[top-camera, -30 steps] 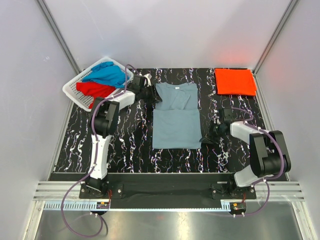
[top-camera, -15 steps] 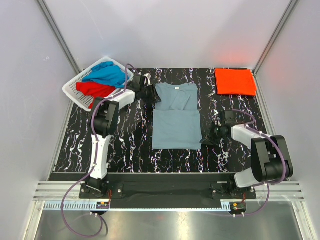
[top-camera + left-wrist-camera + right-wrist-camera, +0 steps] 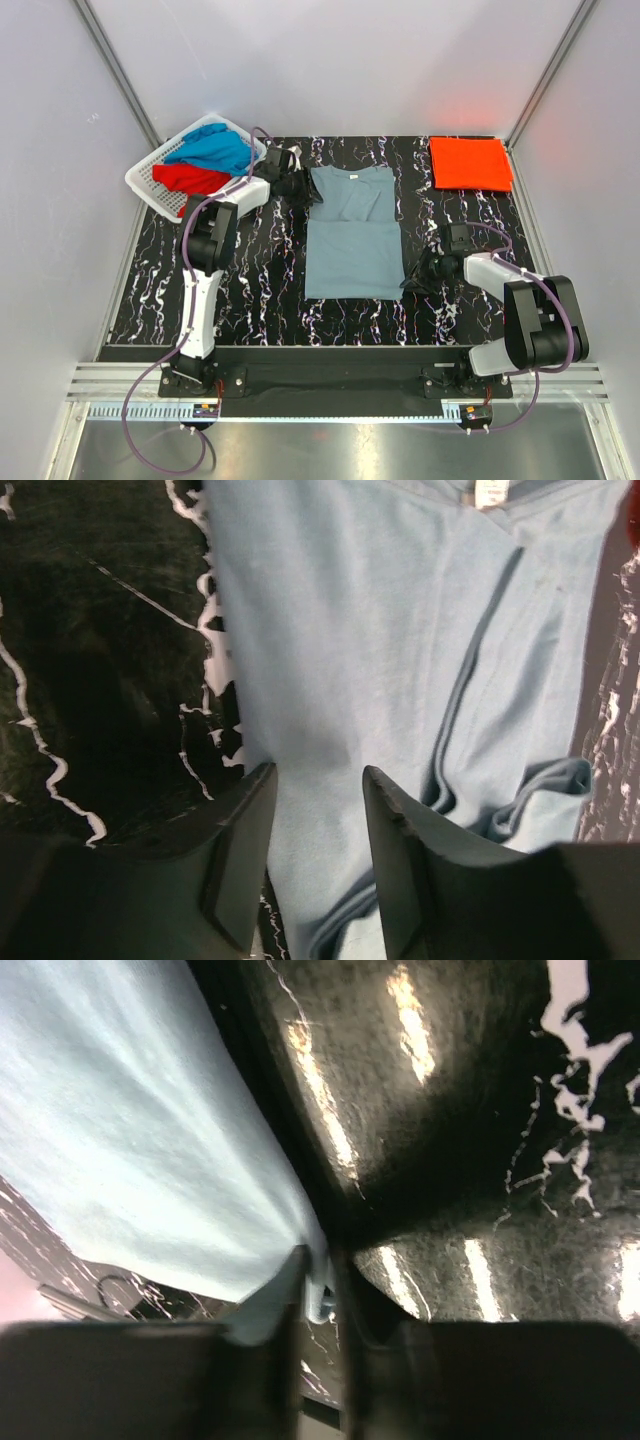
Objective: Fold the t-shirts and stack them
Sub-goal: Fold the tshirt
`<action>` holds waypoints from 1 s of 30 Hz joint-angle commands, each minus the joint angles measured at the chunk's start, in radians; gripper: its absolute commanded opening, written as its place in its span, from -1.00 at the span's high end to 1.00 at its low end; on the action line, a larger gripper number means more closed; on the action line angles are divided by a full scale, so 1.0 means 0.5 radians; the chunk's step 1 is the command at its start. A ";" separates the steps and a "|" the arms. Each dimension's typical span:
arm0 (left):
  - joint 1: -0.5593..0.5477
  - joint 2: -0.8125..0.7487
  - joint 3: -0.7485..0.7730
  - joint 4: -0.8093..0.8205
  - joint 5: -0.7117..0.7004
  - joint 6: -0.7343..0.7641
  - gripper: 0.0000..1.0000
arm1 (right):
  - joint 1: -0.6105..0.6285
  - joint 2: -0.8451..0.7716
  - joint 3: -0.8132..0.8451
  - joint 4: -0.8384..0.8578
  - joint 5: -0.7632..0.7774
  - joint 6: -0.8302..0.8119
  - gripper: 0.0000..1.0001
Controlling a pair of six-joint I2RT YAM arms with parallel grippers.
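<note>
The grey-blue t-shirt [image 3: 350, 232] lies flat mid-table, its sleeves folded in. My left gripper [image 3: 300, 187] is at its far left shoulder. In the left wrist view the gripper [image 3: 318, 850] is open, with a ridge of the shirt's cloth [image 3: 400, 630] between the fingers. My right gripper [image 3: 413, 281] is at the shirt's near right corner. In the right wrist view it [image 3: 322, 1290] is shut on the shirt's hem [image 3: 150, 1140]. The orange-red t-shirt [image 3: 470, 163] lies folded at the far right. The bright blue t-shirt [image 3: 215, 150] and the red t-shirt [image 3: 190, 178] are bunched in the basket.
The white slotted basket [image 3: 145, 183] stands at the table's far left corner, close behind my left arm. The black marbled table [image 3: 250, 280] is ringed by grey walls. A metal rail runs along the near edge.
My right gripper has barely moved from the shirt's near right corner. The left gripper and the shirts have barely moved.
</note>
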 commanded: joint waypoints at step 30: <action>-0.326 -1.714 -2.026 0.160 0.175 -0.042 -0.31 | 0.001 0.003 -0.022 -0.207 -0.172 -0.024 0.30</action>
